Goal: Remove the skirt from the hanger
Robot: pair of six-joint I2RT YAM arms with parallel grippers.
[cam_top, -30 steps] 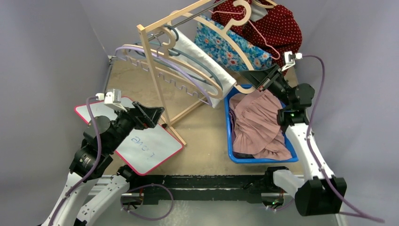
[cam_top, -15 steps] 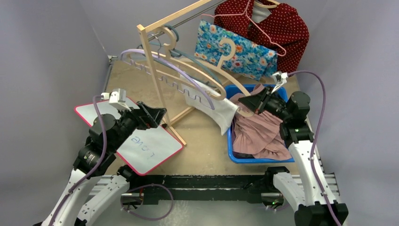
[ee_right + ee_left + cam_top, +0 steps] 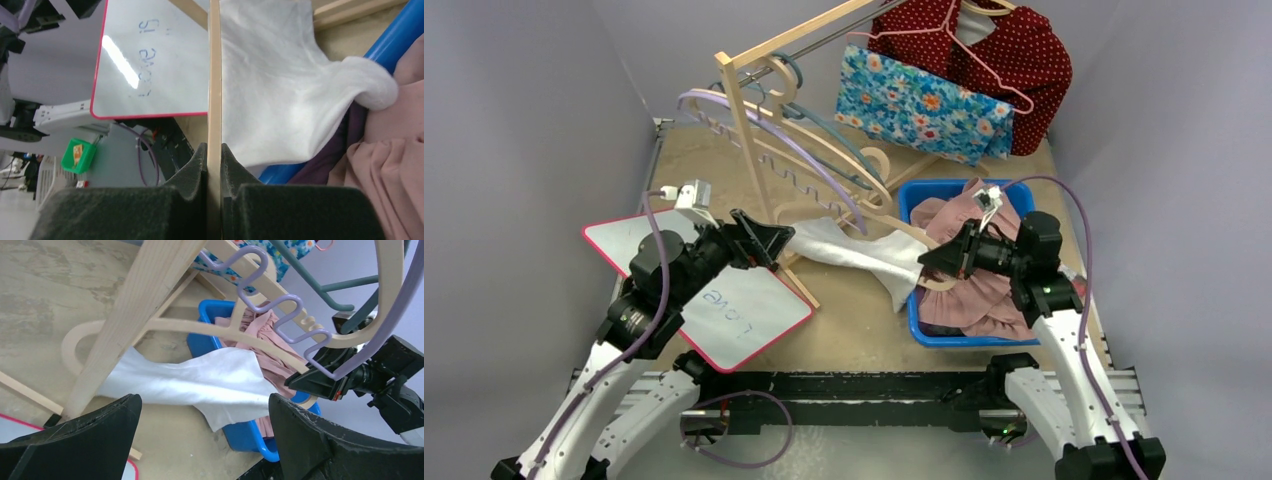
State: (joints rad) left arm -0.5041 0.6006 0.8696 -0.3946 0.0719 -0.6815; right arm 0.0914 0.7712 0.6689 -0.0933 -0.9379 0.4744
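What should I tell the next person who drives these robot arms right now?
Left gripper: open and empty, pointing at the white skirt.
Right gripper: shut on the wooden hanger, holding it low beside the rack.
Skirt: draped on the hanger, with one end over the edge of the blue bin.
Done: the hanger is gripped.
Left: probably grab the skirt with the left gripper and pull it off the hanger.

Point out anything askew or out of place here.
The wooden hanger pinched in the right gripper sits tilted low over the table, off the rack. Its white skirt trails crookedly, one end drooping over the rim of the blue bin.
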